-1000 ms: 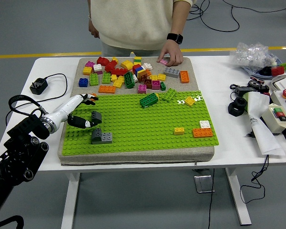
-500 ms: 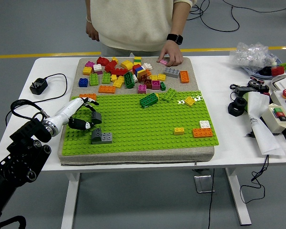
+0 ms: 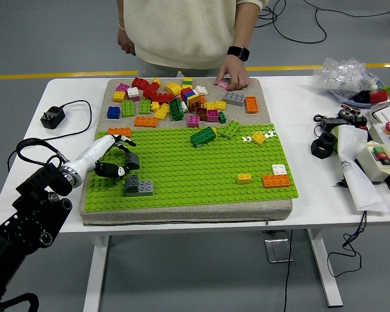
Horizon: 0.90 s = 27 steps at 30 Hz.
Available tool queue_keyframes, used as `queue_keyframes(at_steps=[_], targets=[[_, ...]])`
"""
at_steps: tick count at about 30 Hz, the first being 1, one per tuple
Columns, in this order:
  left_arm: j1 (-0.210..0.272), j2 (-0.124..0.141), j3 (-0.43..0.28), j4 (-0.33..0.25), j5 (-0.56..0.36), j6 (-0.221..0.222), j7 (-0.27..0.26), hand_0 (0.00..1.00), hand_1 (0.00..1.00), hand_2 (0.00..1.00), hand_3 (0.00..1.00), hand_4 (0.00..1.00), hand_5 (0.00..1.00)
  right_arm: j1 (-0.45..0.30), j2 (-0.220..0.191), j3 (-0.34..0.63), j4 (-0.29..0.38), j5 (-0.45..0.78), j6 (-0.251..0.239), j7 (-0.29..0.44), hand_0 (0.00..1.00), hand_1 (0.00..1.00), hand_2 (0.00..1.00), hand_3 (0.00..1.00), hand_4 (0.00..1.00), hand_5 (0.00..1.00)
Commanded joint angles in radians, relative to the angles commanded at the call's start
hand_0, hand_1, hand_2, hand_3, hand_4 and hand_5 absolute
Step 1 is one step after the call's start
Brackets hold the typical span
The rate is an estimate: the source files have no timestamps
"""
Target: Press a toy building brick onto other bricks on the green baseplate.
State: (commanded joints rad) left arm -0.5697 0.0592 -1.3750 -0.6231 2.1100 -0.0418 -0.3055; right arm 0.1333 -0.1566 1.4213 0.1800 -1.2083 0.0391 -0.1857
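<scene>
White counter holds the green baseplate point(image 3: 201, 166), where the left hand point(image 3: 114, 159), fingers open around a dark grey brick point(image 3: 131, 160), is beyond the grey bricks point(image 3: 138, 186) at lower left, ready to grasp it.

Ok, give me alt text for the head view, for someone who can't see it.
The robot's left hand is open around a dark grey toy brick just beyond grey bricks on the green studded baseplate. Loose colourful bricks lie beyond, where a person's hand rests at the far edge.

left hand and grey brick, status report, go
Left hand open around dark grey brick, just beyond grey bricks on green baseplate. Right hand not in view. Nothing in the way.
</scene>
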Motion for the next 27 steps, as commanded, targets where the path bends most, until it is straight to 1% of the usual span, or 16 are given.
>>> queue_keyframes(at_steps=[1,2,7,8,13,14,19,20,27], targets=[[0.0,0.0,0.0,0.0,-0.001,0.001,0.0,0.862,0.746,0.605,0.716,0.717,0.002,0.0,0.0,0.0,0.0,0.0,0.0,0.0,0.785,0.713,0.758,0.767,0.998,0.692],[0.0,-0.001,0.0,0.0,-0.004,0.002,-0.001,0.852,0.737,0.595,0.679,0.677,0.002,-0.001,0.0,0.0,0.0,-0.001,0.0,0.0,0.785,0.714,0.759,0.768,0.998,0.692],[0.002,-0.001,0.0,0.001,-0.01,0.01,-0.003,0.852,0.737,0.595,0.679,0.677,0.002,-0.001,0.001,-0.001,0.0,-0.001,0.0,0.0,0.785,0.714,0.759,0.768,0.998,0.692],[0.003,-0.001,0.0,0.002,-0.012,0.011,-0.005,0.808,0.699,0.553,0.631,0.609,0.002,-0.001,0.001,-0.001,0.0,-0.001,-0.001,0.0,0.785,0.71,0.759,0.768,0.998,0.692],[0.006,-0.001,0.002,0.003,-0.019,0.015,-0.01,0.808,0.699,0.553,0.631,0.609,0.002,-0.003,0.002,0.0,0.0,-0.003,-0.001,0.0,0.785,0.71,0.759,0.768,0.998,0.692],[0.007,-0.001,0.002,0.003,-0.02,0.016,-0.01,0.768,0.641,0.536,0.57,0.542,0.002,-0.003,0.002,0.0,0.0,-0.003,-0.001,0.0,0.785,0.712,0.759,0.768,0.998,0.692],[0.009,-0.001,0.002,0.002,-0.031,0.017,-0.014,0.768,0.641,0.536,0.57,0.542,0.002,-0.003,0.003,0.001,0.0,-0.004,0.0,0.0,0.785,0.712,0.759,0.768,0.998,0.692],[0.01,-0.001,0.001,0.002,-0.034,0.017,-0.015,0.746,0.625,0.532,0.558,0.527,0.002,-0.003,0.003,0.001,0.0,-0.004,0.0,0.0,0.786,0.712,0.759,0.768,0.998,0.69],[0.016,0.002,-0.004,-0.012,-0.044,0.017,-0.017,0.738,0.619,0.53,0.557,0.523,0.002,-0.004,0.004,0.002,0.0,-0.005,0.0,0.001,0.785,0.712,0.759,0.768,0.998,0.692]])
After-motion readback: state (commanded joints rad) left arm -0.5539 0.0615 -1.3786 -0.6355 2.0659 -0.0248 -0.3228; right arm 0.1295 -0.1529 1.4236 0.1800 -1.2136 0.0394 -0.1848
